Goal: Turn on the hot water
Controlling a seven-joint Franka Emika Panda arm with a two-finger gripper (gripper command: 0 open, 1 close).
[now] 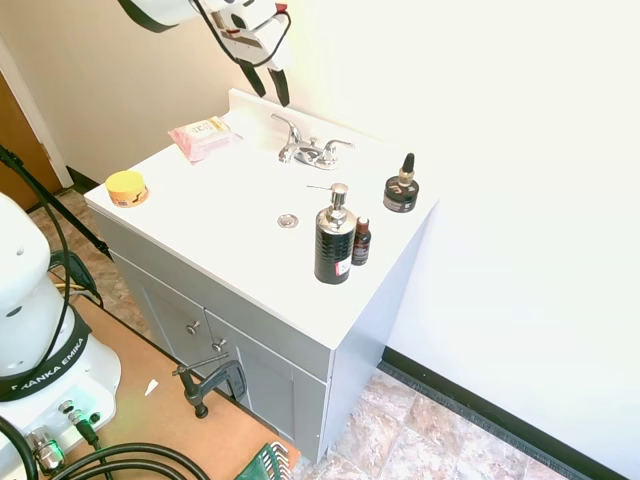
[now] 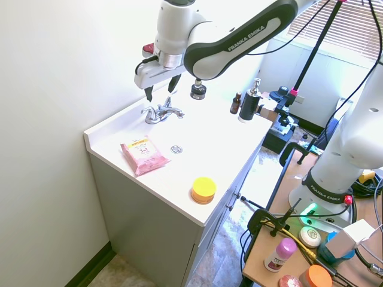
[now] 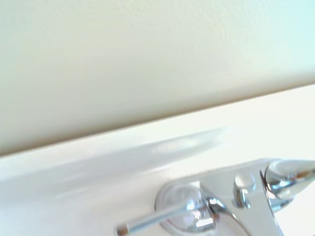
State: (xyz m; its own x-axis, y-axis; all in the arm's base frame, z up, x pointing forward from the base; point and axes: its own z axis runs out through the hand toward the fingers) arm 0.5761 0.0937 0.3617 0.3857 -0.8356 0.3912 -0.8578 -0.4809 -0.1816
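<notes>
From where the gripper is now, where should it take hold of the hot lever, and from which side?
Probably near the free outer end of the hot lever, coming down from above. The lever is a slim bar reaching out from the faucet, so the far end should give the most turning force. The open gripper is above that end, not touching.

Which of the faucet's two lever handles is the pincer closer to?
The lever at the faucet's end nearer the pink wipes pack; the open pincer hangs just above it, apart. The other lever points toward the dropper bottle.
</notes>
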